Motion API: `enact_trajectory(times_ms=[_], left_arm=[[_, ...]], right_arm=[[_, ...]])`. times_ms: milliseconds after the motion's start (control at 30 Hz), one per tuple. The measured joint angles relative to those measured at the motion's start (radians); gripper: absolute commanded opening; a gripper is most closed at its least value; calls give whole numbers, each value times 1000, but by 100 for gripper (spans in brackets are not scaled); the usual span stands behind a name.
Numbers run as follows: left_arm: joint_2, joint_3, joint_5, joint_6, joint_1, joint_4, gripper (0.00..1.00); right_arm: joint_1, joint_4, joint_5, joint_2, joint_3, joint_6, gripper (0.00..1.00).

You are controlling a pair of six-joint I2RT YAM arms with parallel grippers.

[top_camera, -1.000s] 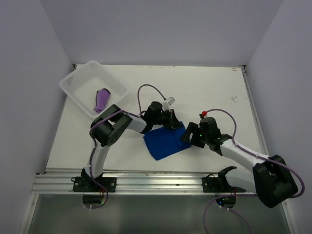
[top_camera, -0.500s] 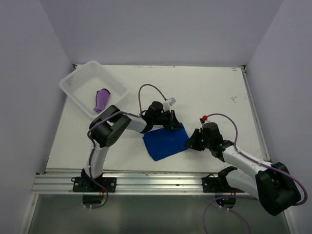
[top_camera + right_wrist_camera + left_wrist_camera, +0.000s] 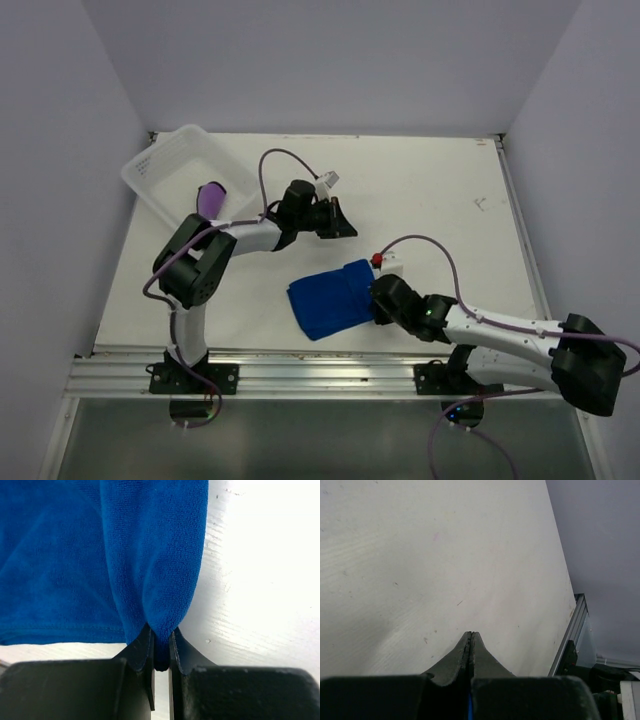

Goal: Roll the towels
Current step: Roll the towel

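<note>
While the blue towel (image 3: 333, 297) lies on the counter (image 3: 440, 190), I hold its edge in my right end effector (image 3: 378, 305). The fingers are pinched tight on a raised fold of the cloth. In the right wrist view the fold comes up into the narrow slot between the two fingers. The rest of the cloth spreads ahead of the fingertips and off to their left, with a stitched hem running across the flat part. To the right of the fingertips there is only bare white counter. From above, the towel is a mostly smooth, roughly square patch, reaching away from this end effector toward the left arm's side of the counter.

My left end effector (image 3: 345, 228) sits beyond the blue towel and apart from it. Its fingers are pressed together so the tips meet in one thin line, pointing out over bare counter. I cannot tell whether the tips touch the surface.

The purple towel (image 3: 211, 198) is well behind my left end effector, past its wrist. It is a small bunched shape against the near wall inside the white basket (image 3: 160, 165), which stands at the far left corner of the counter.
</note>
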Motion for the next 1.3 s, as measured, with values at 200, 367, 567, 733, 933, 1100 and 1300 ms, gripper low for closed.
enact_trajectory(times_ms=[200,367,567,733,933,1100,1300], left_arm=[[-89,8,1,-3,42,-61,0],[-145,8,18,-27,42,-87,0],[-233,-35,36,-64,42,-87,0],[-276,-63,42,-72,41,-89,0],[-281,-75,48,-75,34,-93,0],[-290,-103,60,-94,12,-84,0],[-294,-198,68,-138,-39,-38,0]], right_arm=[[183,-89,248,92,92,-9,0],[322,-157,423,169,170,-4,0],[421,-258,589,359,310,19,0],[470,-370,683,544,430,85,0],[516,-531,762,682,519,178,0],[546,-664,811,820,622,246,0],[565,-724,829,885,647,259,0]])
